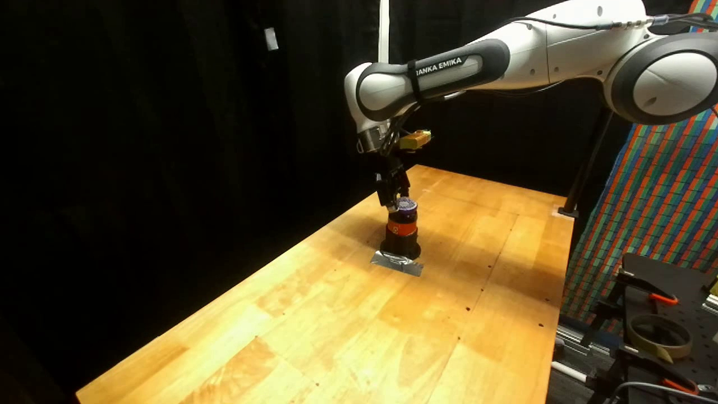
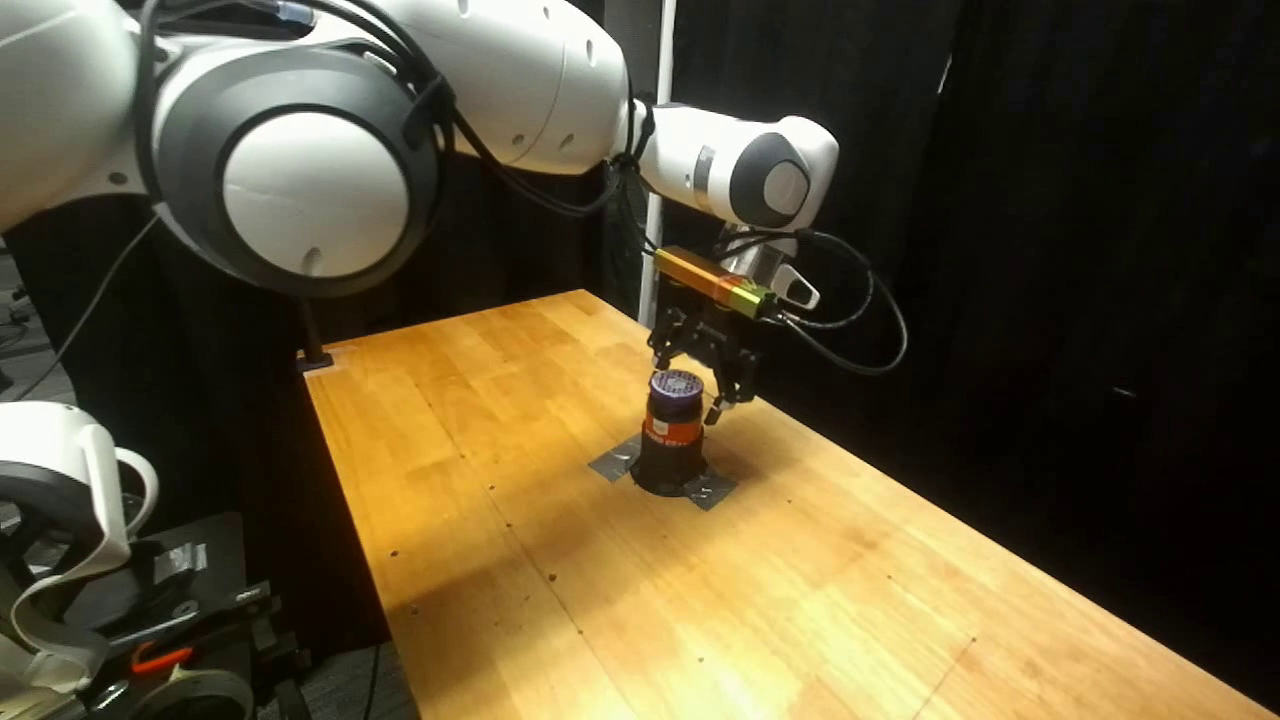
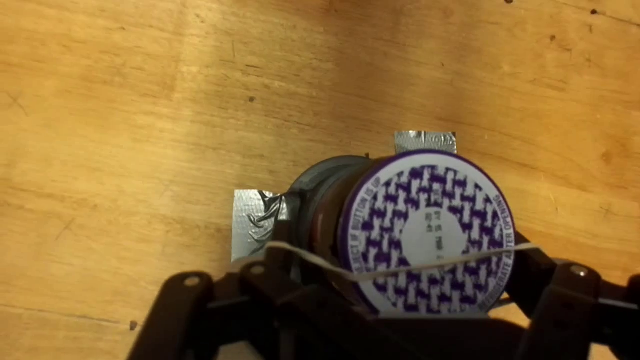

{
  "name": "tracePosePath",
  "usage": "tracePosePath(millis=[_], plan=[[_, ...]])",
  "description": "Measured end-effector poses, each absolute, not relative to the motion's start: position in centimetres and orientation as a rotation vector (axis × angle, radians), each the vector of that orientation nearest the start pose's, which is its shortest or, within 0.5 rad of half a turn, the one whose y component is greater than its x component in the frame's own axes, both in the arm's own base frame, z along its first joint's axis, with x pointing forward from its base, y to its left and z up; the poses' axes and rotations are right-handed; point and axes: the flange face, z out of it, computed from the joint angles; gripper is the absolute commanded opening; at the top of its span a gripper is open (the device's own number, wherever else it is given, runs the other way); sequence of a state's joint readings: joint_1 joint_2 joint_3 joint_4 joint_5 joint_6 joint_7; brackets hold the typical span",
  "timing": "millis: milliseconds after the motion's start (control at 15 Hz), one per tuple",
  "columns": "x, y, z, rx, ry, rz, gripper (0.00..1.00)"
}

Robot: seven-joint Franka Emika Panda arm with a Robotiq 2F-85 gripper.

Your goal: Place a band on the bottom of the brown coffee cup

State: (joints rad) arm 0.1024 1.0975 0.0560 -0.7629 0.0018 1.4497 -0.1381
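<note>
The brown coffee cup [image 1: 403,228] is a small dark jar with an orange-red stripe; it also shows in an exterior view [image 2: 673,431]. It stands upright in a black base [image 2: 668,466]. In the wrist view its purple and white lid [image 3: 434,225] faces the camera. My gripper [image 1: 399,202] is open, with its fingers apart on either side of the cup near lid height. A thin pale band [image 3: 437,265] is stretched between the fingers and crosses over the lid in the wrist view. The far side of the band is hidden. Whether the band touches the lid I cannot tell.
Silver tape pieces [image 1: 397,264] [image 3: 252,220] hold the base to the wooden table [image 1: 336,331]. Black curtains [image 1: 168,140] hang beside the table. A dark cart with a tape roll [image 1: 659,336] stands off the table's side. A cable loop [image 2: 885,330] hangs at the wrist.
</note>
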Motion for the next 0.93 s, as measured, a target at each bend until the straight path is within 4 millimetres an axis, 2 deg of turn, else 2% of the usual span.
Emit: tracePosePath(millis=[533,933], plan=[[73.67,10.61,23.87,-3.028,-0.454,0.682,1.00],[73.48,10.79,24.19,-3.053,-0.472,0.622,1.00]])
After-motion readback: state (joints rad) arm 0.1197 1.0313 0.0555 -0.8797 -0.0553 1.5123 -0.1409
